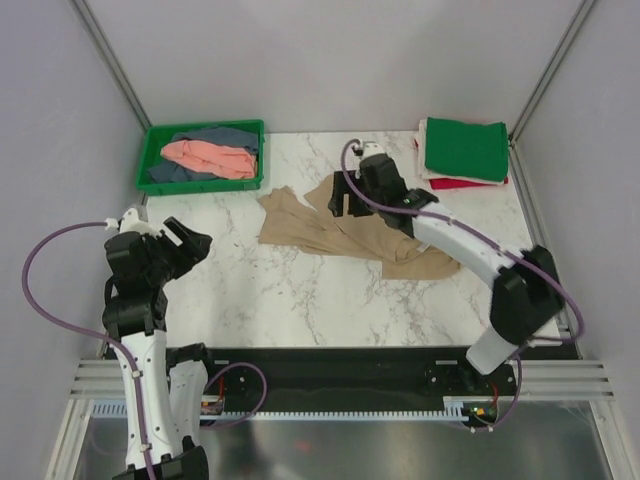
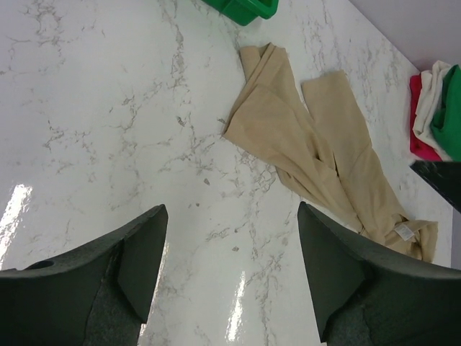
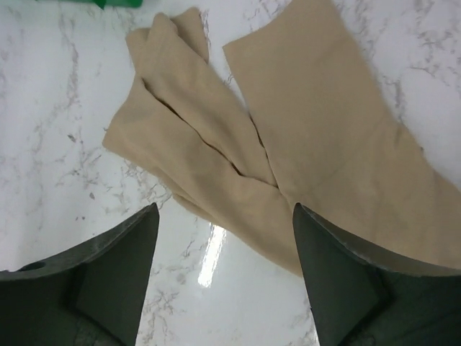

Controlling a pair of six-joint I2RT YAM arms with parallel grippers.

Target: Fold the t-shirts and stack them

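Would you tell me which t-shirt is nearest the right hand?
The tan shirt, loose under the right hand; the pink shirt and grey-blue shirt are in the green tray, the green shirt and red shirt stacked far right.

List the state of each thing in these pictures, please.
tan t-shirt: spread rumpled on the table, unfolded, not gripped.
pink t-shirt: bunched in the green tray.
grey-blue t-shirt: bunched under the pink one.
dark green t-shirt: folded, topmost.
red t-shirt: flat under the green one, mostly hidden.
left gripper: open, empty.
right gripper: open, empty, above the tan t-shirt.
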